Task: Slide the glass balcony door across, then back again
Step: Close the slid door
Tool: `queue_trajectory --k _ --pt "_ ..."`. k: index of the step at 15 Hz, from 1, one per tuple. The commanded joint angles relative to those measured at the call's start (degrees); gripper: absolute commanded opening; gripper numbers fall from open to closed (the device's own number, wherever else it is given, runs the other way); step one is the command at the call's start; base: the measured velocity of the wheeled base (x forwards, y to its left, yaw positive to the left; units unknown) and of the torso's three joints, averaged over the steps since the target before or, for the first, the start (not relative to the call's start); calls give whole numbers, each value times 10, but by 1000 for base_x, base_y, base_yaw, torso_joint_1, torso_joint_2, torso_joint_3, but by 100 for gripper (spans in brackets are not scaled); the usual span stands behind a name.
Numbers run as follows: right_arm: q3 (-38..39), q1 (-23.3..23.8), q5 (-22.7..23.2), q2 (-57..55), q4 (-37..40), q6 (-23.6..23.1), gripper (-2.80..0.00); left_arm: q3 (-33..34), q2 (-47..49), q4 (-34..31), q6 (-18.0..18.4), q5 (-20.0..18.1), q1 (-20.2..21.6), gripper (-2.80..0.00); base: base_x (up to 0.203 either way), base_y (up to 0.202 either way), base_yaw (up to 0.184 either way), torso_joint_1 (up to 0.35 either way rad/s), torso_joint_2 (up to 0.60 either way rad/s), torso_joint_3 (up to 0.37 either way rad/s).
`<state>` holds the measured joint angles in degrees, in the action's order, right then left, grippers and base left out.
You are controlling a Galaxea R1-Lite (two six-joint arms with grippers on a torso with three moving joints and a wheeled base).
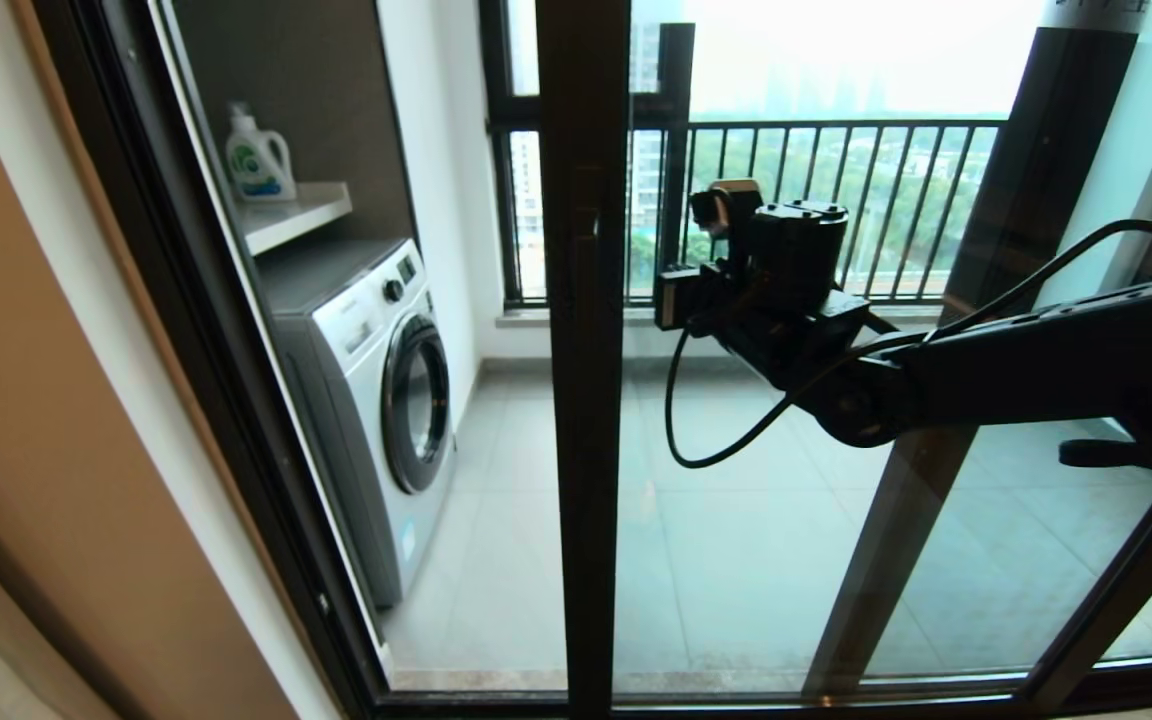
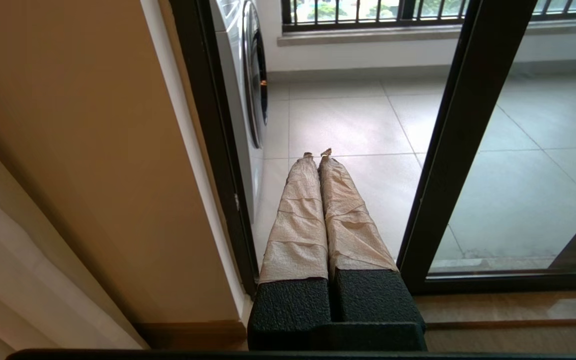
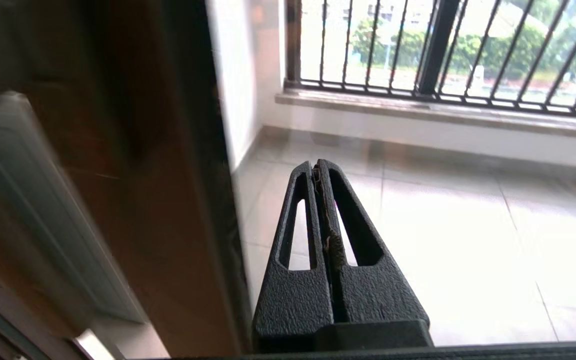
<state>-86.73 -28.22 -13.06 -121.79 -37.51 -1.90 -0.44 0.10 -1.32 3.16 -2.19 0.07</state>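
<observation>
Beside the washing machine [image 1: 376, 400], the glass balcony door [image 1: 584, 350] is standing partway across the opening, its dark stile sitting a little to the right of the machine with a gap of bare tiled floor [image 1: 736, 560] showing between them. The right gripper [image 3: 316, 167] is reaching in just right of that stile, up near the small handle, with its jaws clenched together on nothing; whether it is pressing on the frame I cannot tell. The left gripper [image 2: 318, 154] is hanging low near the foot of the machine, its 2 taped fingers [image 2: 300, 215] also pressed shut and empty, looking idle. Judging by the half-open gap, the door is somewhere mid-travel. Which of the 2 slides this is, the frames are not telling me, so at least part of the run is left.
</observation>
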Motion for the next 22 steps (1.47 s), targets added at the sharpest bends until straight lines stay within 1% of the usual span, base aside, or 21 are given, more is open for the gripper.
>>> queue_trajectory --k 1,4,6,8,9,11,14,16,18,19,20,21,22 --pt "74 19 1 78 -3 14 -280 0 1 0 0 0 0 -280 0 0 0 0 0 0" --pt "230 55 9 221 -15 46 -280 0 1 0 0 0 0 -280 0 0 0 0 0 0" --pt "326 87 21 348 -21 56 -280 0 1 0 0 0 0 -280 0 0 0 0 0 0" --pt "393 113 28 472 -12 56 -280 0 1 0 0 0 0 -280 0 0 0 0 0 0" --pt "418 127 29 543 8 48 -280 0 1 0 0 0 0 -280 0 0 0 0 0 0" --pt "444 146 26 692 78 13 -280 0 1 0 0 0 0 -280 0 0 0 0 0 0" --pt "457 174 19 887 214 -48 -280 0 1 0 0 0 0 -280 0 0 0 0 0 0" --pt "464 212 18 999 303 -71 -280 0 1 0 0 0 0 -280 0 0 0 0 0 0" --pt "478 247 32 1122 382 -88 -280 0 1 0 0 0 0 -280 0 0 0 0 0 0" --pt "489 257 32 1174 413 -94 -280 0 1 0 0 0 0 -280 0 0 0 0 0 0" --pt "504 264 12 1206 430 -88 -280 0 1 0 0 0 0 -280 0 0 0 0 0 0" --pt "540 272 -9 1222 445 -65 -280 0 1 0 0 0 0 -280 0 0 0 0 0 0" --pt "589 276 -10 1222 451 -50 -280 0 1 0 0 0 0 -280 0 0 0 0 0 0"
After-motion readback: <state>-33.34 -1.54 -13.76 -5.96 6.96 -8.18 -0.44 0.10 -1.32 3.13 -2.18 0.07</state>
